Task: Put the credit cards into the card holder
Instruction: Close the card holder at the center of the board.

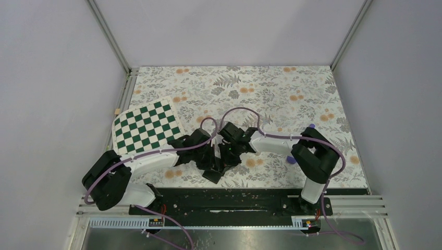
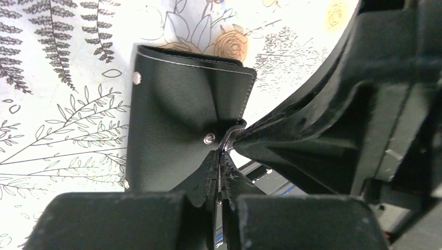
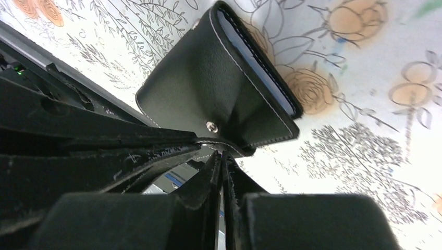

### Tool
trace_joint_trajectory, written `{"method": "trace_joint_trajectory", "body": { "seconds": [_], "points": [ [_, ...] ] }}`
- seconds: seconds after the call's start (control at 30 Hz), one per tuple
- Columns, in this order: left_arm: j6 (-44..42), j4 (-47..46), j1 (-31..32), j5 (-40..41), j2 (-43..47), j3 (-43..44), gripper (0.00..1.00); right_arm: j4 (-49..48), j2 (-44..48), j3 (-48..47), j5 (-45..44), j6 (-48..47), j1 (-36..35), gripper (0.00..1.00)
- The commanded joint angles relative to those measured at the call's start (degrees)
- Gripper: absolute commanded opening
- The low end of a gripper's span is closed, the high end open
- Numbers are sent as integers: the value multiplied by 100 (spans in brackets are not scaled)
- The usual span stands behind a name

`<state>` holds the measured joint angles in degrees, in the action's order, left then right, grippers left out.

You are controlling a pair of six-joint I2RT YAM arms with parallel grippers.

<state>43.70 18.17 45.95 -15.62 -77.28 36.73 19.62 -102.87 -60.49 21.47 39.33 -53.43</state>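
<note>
The card holder (image 2: 172, 120) is a black folded wallet lying on the flowered tablecloth, close to the table's near edge (image 1: 212, 176). Pale blue-grey pocket edges show along its open side (image 3: 260, 67). A short snap tab (image 3: 232, 146) hangs off it beside a silver stud. My left gripper (image 2: 222, 153) is shut, its tips pinched at that tab. My right gripper (image 3: 222, 156) is also shut, its tips meeting the tab from the other side. Both grippers sit tip to tip above the wallet (image 1: 218, 156). The credit cards are out of view.
A green and white checkered board (image 1: 147, 127) lies at the left. A purple cylinder (image 1: 292, 160) shows partly behind the right arm. The black base rail (image 1: 234, 197) runs just in front of the wallet.
</note>
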Motion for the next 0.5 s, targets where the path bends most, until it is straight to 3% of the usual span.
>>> {"method": "trace_joint_trajectory", "body": {
  "seconds": [0.0, 0.47],
  "points": [
    [-169, -143, 0, 107, 297, 304, 0, -16, 571, 50, -335, -157, 189, 8],
    [-179, 107, -6, 384, 115, 406, 0, 178, 222, -380, -380, -284, 307, 0]
  ]
}}
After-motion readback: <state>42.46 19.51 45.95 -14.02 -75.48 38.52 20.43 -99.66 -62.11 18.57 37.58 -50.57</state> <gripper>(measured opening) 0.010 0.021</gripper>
